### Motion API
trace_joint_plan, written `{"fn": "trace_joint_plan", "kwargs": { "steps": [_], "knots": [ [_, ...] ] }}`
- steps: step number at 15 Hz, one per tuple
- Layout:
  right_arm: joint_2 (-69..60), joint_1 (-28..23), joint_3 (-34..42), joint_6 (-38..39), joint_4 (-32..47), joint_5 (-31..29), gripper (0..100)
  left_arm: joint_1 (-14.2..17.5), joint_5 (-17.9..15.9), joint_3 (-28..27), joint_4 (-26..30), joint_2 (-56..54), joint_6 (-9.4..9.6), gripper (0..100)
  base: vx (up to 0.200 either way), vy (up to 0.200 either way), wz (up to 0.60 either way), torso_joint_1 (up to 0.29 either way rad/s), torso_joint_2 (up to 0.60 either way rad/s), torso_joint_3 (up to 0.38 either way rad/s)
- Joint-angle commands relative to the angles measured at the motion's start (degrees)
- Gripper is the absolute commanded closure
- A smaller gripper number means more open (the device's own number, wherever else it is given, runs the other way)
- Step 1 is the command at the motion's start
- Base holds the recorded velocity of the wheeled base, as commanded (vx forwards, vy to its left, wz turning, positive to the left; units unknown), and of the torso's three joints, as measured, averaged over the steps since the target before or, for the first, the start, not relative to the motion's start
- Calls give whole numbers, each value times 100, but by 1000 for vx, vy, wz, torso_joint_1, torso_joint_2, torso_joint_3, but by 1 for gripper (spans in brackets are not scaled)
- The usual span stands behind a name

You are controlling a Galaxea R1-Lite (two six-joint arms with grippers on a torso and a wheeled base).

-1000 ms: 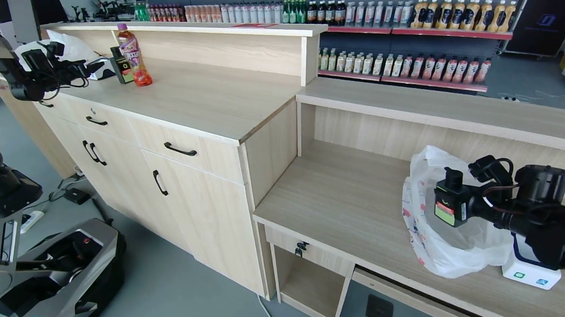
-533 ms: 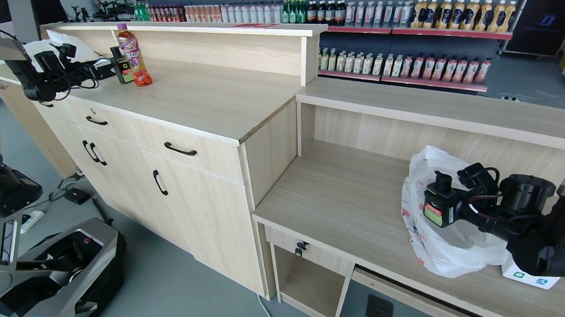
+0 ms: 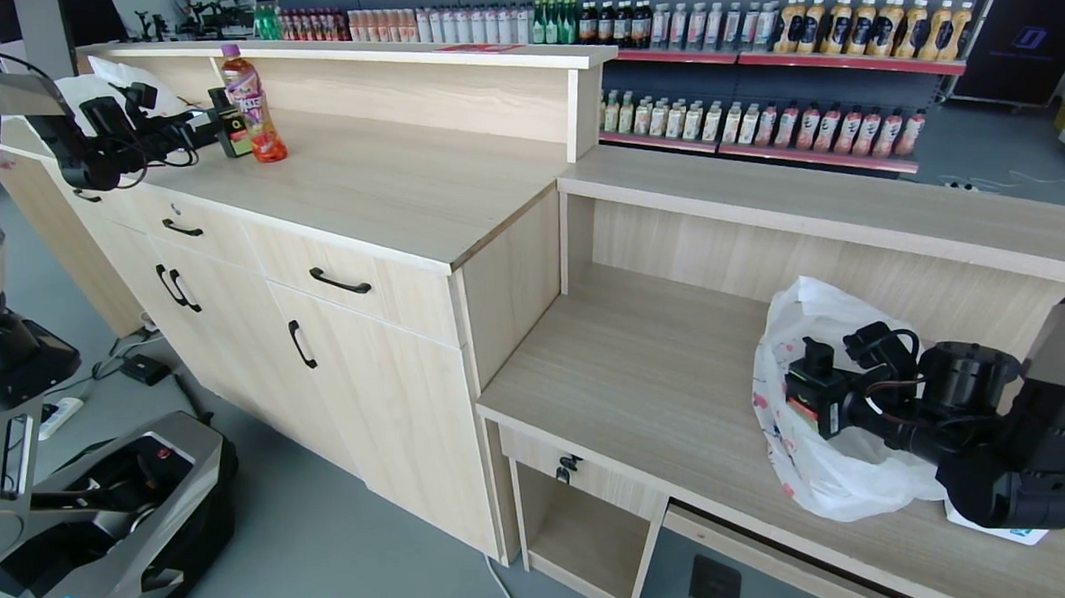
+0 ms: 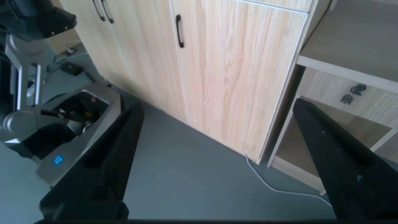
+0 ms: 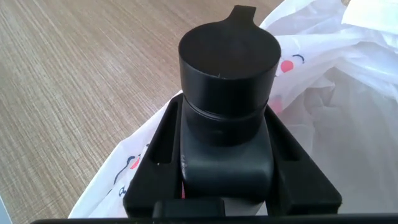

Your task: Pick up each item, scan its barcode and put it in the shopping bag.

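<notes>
1. Head view: the right gripper is clamped on the bottle, right at the mouth of the bag, which slumps at the desk's right end. At the counter's far left corner, another robot's arm sits just beside a dark box, with a pink bottle next to it. We reckon those two aren't bagged yet.
2. Left wrist view: the left gripper is spread wide with nothing between its fingers. There's just the cabinet and floor beyond.
3. Right wrist view: the right gripper pinches the bottle from both sides. The bag's plastic is bunched under and beside it, with bare desk on the other side.
4. What could bite us: the bag is limp, and we can't tell if the bottle is fully past the rim. If it's let go here, it could land on the folded edge and roll out onto the desk, or push the mouth shut.
5. The left fingers aren't close enough to knock the dark box over.
6. Comparing views: the head view doesn't settle the left jaws, and the left wrist view does. The right wrist view shows the grip up close but not where the bag sits on the desk.
</notes>
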Motion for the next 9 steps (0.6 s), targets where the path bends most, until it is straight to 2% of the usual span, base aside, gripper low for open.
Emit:
{"fn": "trace_joint_plan", "kwargs": {
  "steps": [1, 9],
  "knots": [
    [32, -1, 1, -25, 1, 3, 100, 2, 2, 0, 0, -2, -3, 0, 0, 0, 0, 0, 0, 0],
    [261, -28, 10, -52, -7, 12, 100, 2, 2, 0, 0, -2, -3, 0, 0, 0, 0, 0, 0, 0]
  ]
}}
